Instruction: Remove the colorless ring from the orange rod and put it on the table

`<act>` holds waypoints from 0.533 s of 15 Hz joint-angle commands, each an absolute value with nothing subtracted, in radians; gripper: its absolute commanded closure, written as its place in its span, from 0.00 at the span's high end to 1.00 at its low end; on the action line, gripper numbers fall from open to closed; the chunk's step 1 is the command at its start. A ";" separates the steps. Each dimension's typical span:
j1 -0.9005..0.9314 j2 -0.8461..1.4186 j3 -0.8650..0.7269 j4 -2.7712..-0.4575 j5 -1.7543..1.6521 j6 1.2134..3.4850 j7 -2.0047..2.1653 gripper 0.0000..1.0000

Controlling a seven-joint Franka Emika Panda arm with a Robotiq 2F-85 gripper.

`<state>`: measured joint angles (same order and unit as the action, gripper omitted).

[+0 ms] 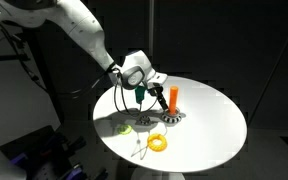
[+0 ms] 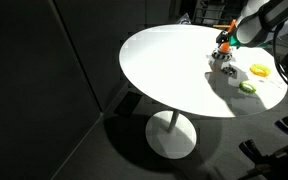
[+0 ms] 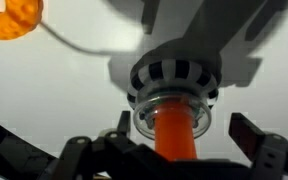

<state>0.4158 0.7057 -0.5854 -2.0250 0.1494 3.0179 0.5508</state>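
Observation:
The orange rod (image 3: 174, 138) stands upright on the white table (image 1: 216, 118), and it shows in both exterior views (image 1: 174, 99) (image 2: 224, 44). In the wrist view the colorless ring (image 3: 174, 112) sits around the rod, close to its pale, dark-flecked foot (image 3: 174, 74). My gripper (image 3: 181, 140) is open. Its dark fingers are on either side of the rod and do not touch the rod or the ring. In the exterior views the gripper (image 1: 156, 92) (image 2: 228, 40) is down at the rod.
A yellow ring (image 1: 158, 143) (image 2: 259, 70) lies flat on the table near the rod, also at the wrist view's top left (image 3: 9, 18). A small green piece (image 2: 247, 87) lies nearby. A dark-flecked piece (image 1: 144, 123) lies beside the foot. The table edge (image 2: 134, 85) drops to dark floor.

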 commanded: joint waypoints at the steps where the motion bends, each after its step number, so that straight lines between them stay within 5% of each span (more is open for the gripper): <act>1: 0.381 0.741 -0.556 -1.972 0.157 3.028 0.570 1.00; 8: 0.340 0.771 -0.511 -1.949 0.168 3.065 0.557 1.00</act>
<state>0.3695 0.7507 -0.5347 -1.9807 0.1523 3.0485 0.5566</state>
